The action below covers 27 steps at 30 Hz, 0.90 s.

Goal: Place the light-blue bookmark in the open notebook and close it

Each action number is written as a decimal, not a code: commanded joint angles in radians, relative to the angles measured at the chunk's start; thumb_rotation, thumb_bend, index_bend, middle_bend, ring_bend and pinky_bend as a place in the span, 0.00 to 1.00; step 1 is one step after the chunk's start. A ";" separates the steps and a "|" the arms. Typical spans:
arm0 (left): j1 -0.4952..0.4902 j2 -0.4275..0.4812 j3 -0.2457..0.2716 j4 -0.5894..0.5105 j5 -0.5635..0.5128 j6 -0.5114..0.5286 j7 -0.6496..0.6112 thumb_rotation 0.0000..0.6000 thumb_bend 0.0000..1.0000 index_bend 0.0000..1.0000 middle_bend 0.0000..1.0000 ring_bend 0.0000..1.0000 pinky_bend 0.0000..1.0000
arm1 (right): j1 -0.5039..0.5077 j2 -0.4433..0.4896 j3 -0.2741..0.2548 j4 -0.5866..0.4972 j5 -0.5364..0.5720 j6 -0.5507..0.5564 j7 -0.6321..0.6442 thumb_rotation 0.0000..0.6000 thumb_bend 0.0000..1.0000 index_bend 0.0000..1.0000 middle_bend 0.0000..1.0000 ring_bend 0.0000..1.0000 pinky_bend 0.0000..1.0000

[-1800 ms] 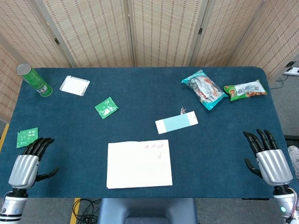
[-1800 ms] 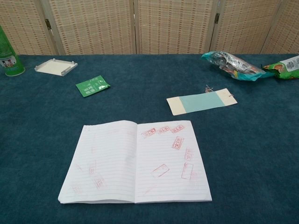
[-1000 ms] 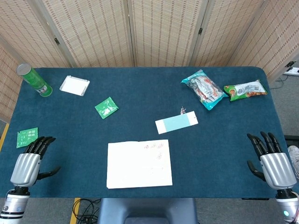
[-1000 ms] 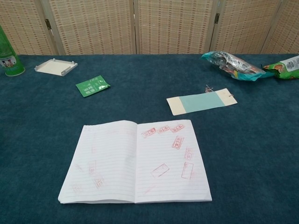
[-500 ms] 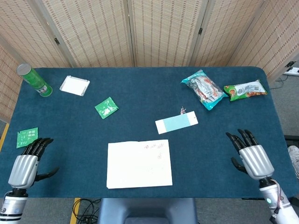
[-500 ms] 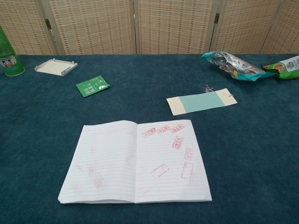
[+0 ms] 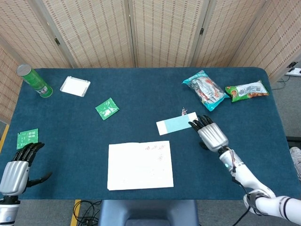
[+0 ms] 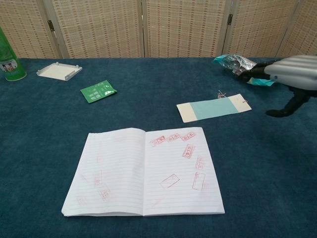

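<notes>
The open notebook (image 7: 140, 165) (image 8: 144, 171) lies flat near the table's front edge, with red stamps on its right page. The light-blue bookmark (image 7: 175, 124) (image 8: 213, 108) lies on the cloth behind and to the right of it, a small string at its far end. My right hand (image 7: 209, 133) (image 8: 290, 74) hovers open just right of the bookmark's end, fingers stretched toward it; I cannot tell if it touches. My left hand (image 7: 17, 170) stays open at the front left corner, holding nothing, and is seen only in the head view.
Two snack bags (image 7: 206, 90) (image 7: 247, 91) lie at the back right. A green sachet (image 7: 107, 108) (image 8: 98, 91), a white tray (image 7: 75, 86) (image 8: 59, 71) and a green can (image 7: 35, 80) (image 8: 10, 61) sit at the back left. Another green packet (image 7: 27, 138) lies near my left hand.
My right hand has swept from the front right edge inward and back, reaching the bookmark's right end. My left hand has drifted slightly toward the front edge. Notebook and bookmark have not moved.
</notes>
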 commanded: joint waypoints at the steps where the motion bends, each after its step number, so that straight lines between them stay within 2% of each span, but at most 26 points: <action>1: 0.008 0.004 0.003 0.007 -0.003 0.007 -0.009 1.00 0.17 0.19 0.20 0.14 0.22 | 0.081 -0.086 0.040 0.081 0.085 -0.074 -0.064 1.00 0.22 0.13 0.11 0.00 0.09; 11: 0.036 0.010 0.009 0.035 -0.015 0.025 -0.047 1.00 0.17 0.18 0.20 0.14 0.22 | 0.219 -0.237 0.048 0.265 0.258 -0.174 -0.173 1.00 0.22 0.13 0.10 0.00 0.08; 27: 0.049 0.007 0.008 0.058 -0.019 0.024 -0.072 1.00 0.17 0.18 0.20 0.14 0.22 | 0.319 -0.344 0.013 0.440 0.414 -0.215 -0.239 1.00 0.22 0.13 0.10 0.00 0.08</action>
